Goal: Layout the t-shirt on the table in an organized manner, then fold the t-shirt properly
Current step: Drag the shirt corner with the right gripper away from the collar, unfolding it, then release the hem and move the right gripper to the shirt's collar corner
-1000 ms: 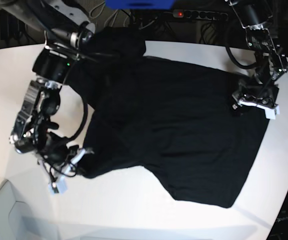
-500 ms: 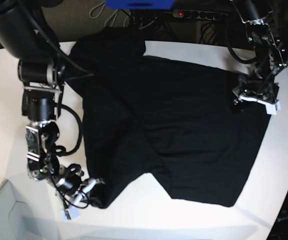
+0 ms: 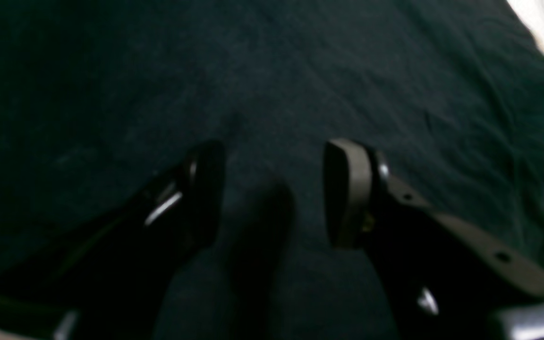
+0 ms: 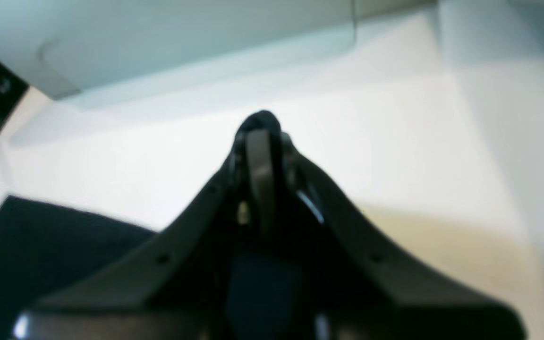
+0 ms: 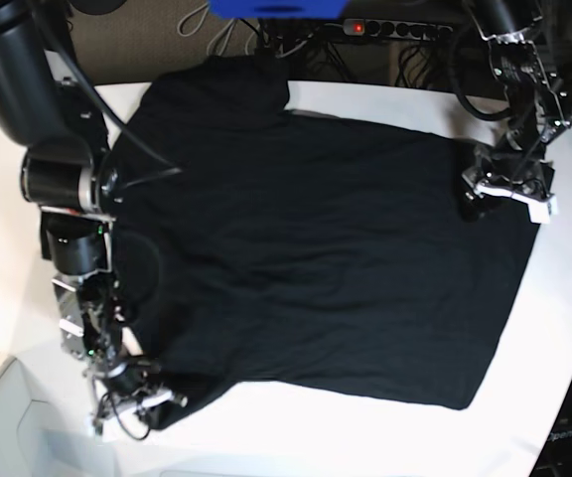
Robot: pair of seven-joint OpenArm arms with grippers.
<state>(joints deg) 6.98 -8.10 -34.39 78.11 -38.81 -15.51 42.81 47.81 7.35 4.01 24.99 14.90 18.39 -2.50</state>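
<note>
the black t-shirt (image 5: 316, 258) lies spread across the white table (image 5: 8, 229); the right gripper (image 5: 152, 400) is clenched, apparently pinching the shirt's near corner, while the left gripper (image 3: 272, 189) hangs parted over cloth at the far side

T-shirt (image 5: 316, 258) flat on table (image 5: 296, 437)
</note>
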